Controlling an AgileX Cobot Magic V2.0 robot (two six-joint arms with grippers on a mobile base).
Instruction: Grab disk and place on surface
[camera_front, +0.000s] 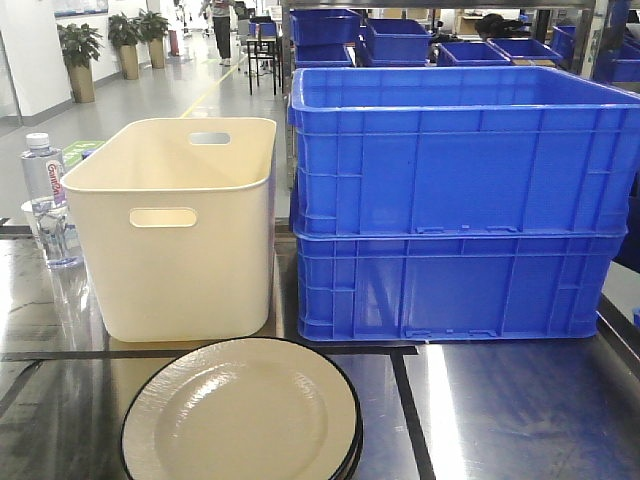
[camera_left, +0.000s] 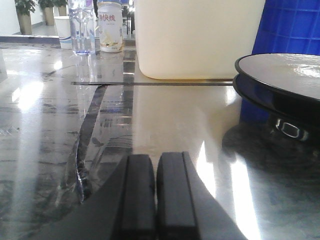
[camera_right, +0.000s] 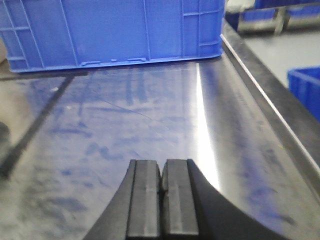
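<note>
The disk (camera_left: 282, 75) sits ahead-right of the left pincer (camera_left: 157, 192), nearer it than the right pincer (camera_right: 161, 202); both are closed, empty.

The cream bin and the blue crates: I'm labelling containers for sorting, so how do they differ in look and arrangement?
The cream bin is smooth-walled with rounded corners; the blue crates are ribbed and boxy. The cream bin stands alone, while the blue crates are stacked, one on another. The cream bin has oval handle cutouts; the blue crates show none from this side. The bin is narrower than the crates. Both are open-topped and sit on the surface behind the disk.
</note>
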